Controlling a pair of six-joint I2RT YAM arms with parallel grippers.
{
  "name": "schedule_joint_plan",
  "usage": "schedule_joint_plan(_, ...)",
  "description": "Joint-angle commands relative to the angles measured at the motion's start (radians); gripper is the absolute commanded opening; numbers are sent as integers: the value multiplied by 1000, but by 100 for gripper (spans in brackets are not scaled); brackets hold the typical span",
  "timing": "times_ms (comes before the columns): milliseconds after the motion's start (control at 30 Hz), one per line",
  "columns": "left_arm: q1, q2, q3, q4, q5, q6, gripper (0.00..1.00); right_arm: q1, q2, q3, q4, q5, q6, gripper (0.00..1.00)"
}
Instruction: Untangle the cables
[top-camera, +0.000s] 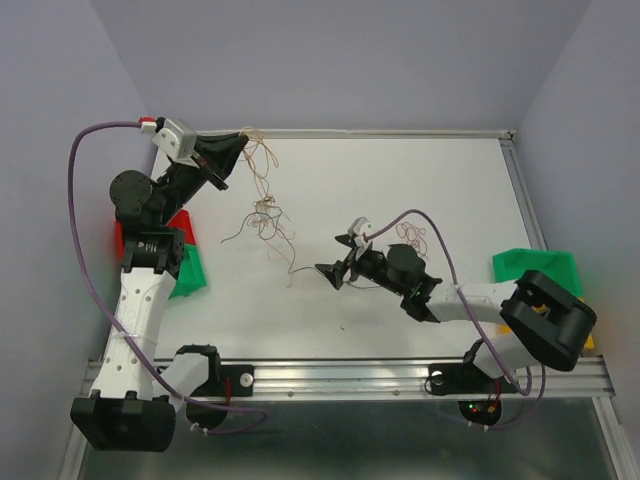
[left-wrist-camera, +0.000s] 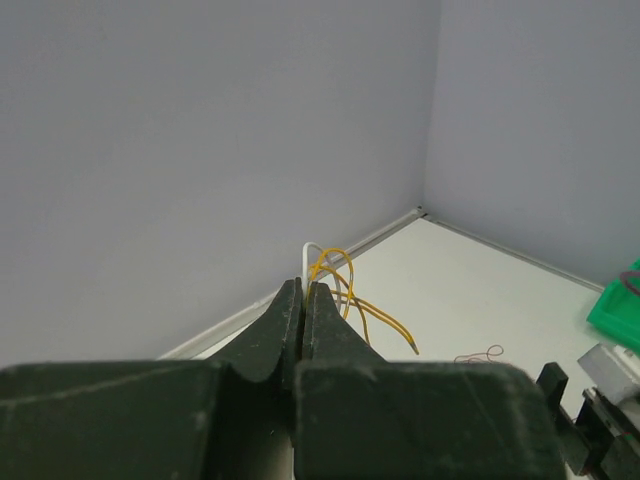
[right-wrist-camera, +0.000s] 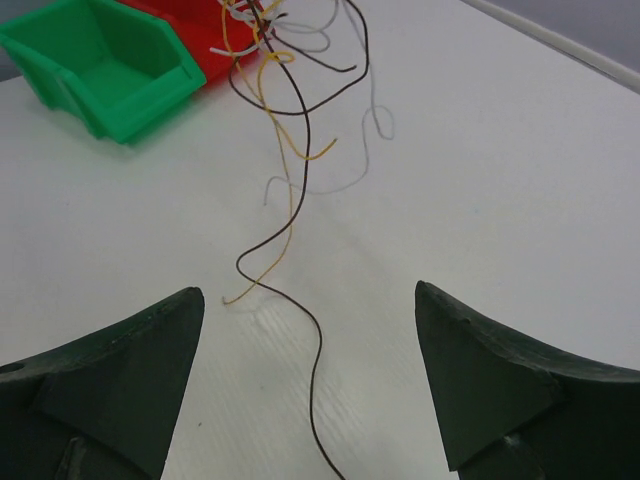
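- Cables (top-camera: 268, 215) in the top view run in a long line from the left pincer (top-camera: 243, 138) to a knot. Thin loose ends reach on toward the right pincer (top-camera: 335, 260). The knot lies between the two pincers. The right pincer is nearer to the loose ends and points at them.
- In the left wrist view, the left pincer (left-wrist-camera: 303, 292) is pinched tight on the cables (left-wrist-camera: 333, 268). Yellow and white loops stick out just past its tips, up off the table.
- In the right wrist view, the right pincer (right-wrist-camera: 308, 300) is spread wide and holds nothing. A brown cable (right-wrist-camera: 318, 360) lies on the table right in the gap between its fingers. It runs away from the pincer to the knot far ahead. A yellow end lies just ahead, a bit toward the left finger. A green bin (right-wrist-camera: 100, 70) sits far ahead on the left.
- I think the right pincer only needs to reach forward and close. The brown cable runs the long way through the gap, so the fingers would squeeze across it.
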Motion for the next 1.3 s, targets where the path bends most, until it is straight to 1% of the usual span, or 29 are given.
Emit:
schedule_joint_plan(0,-5,-12,96,53,-11,-37,0,-2,121,118,191,-99,37,91)
schedule_joint_plan(67,-6,-15,111,55,-9,-51,0,-2,214,182,235,-123,38,92)
schedule_joint_plan(100,-8,-15,123,55,-9,-57,0,-4,243,205,254,-128,76,92)
schedule_joint_plan(133,-11,-15,131,55,-12,-66,0,-4,303,225,268,-130,85,92)
schedule_joint_plan(233,-14,-10,159,56,-14,-76,0,-2,391,302,335,-133,123,92)
schedule_joint_plan(333,-15,-1,188,55,-20,-83,0,-2,521,401,375,-142,156,91)
schedule_joint_plan(367,-15,2,196,55,-23,-85,0,-4,552,429,380,-124,165,86)
schedule_joint_plan(400,-15,1,202,55,-26,-85,0,-2,607,470,378,-104,177,77)
schedule_joint_plan(433,-15,-2,200,55,-43,-79,0,-4,622,474,383,-70,179,54)
schedule_joint_plan(467,-15,-5,199,52,-61,-73,0,-2,630,469,392,-20,182,42)
schedule_joint_plan(500,-15,-13,191,33,-90,-44,0,-2,610,414,430,-6,183,29)
schedule_joint_plan(533,-15,-21,185,20,-130,-25,0,-2,589,373,467,14,188,22)
schedule_joint_plan(567,-15,-30,177,0,-233,4,0,-2,565,318,511,45,194,19)
schedule_joint_plan(600,-17,-59,135,-5,-291,54,0,-2,497,231,562,115,193,17)
schedule_joint_plan(633,-17,-85,111,-4,-443,67,0,-2,462,184,561,178,188,17)
schedule_joint_plan(667,-17,-85,88,4,-502,81,0,-4,428,143,561,179,183,15)
schedule_joint_plan(700,-17,-96,64,10,-564,126,0,-4,350,56,559,261,171,9)
schedule_joint_plan(733,-15,-96,59,7,-576,136,0,-4,319,55,559,316,160,7)
schedule_joint_plan(767,-17,-94,56,-9,-596,141,0,-4,249,-10,550,427,133,2)
schedule_joint_plan(833,-17,-94,45,-13,-598,160,0,-6,219,-55,507,554,111,1)
schedule_joint_plan(867,-17,-94,39,-14,-590,157,0,-6,155,-72,474,614,107,0)
schedule_joint_plan(900,-15,-88,35,-17,-592,154,0,-7,130,-80,408,731,107,1)
schedule_joint_plan(967,-17,-73,31,-23,-604,156,0,-12,68,-115,375,862,116,0)
schedule_joint_plan(1067,-17,-62,18,-22,-630,150,0,-24,20,-157,369,941,139,1)
schedule_joint_plan(1100,-17,-61,-2,-10,-629,144,0,-33,-15,-181,365,1000,154,1)
schedule_joint_plan(1167,-17,-61,-24,10,-629,144,0,-42,-52,-204,352,1065,156,1)
schedule_joint_plan(1200,-17,-59,-40,29,-623,113,0,-48,-92,-229,346,1089,159,2)
schedule_joint_plan(1233,-17,-56,-48,36,-615,104,0,-49,-118,-241,342,1106,160,12)
schedule_joint_plan(1267,-15,-56,-56,42,-594,93,0,-50,-144,-256,337,1116,159,17)
